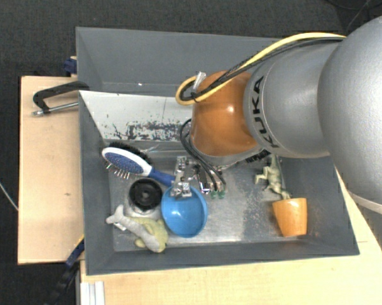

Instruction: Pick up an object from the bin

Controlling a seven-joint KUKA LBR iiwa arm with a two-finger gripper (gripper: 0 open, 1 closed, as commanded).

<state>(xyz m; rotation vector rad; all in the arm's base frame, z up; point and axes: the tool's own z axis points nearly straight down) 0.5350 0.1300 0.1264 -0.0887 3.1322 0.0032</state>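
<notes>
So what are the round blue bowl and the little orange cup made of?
The round blue bowl looks like smooth, glossy plastic: one even colour with a soft shine inside. The little orange cup also seems plastic, but duller, with a thin rim; it could be rubbery, I can't be sure.

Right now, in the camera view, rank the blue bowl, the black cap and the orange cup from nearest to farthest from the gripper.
1. Blue bowl: just below the gripper in the view, at the front middle of the bin.
2. Black cap: to the gripper's left in the view, beside the bowl.
3. Orange cup: well off at the front right.
</notes>
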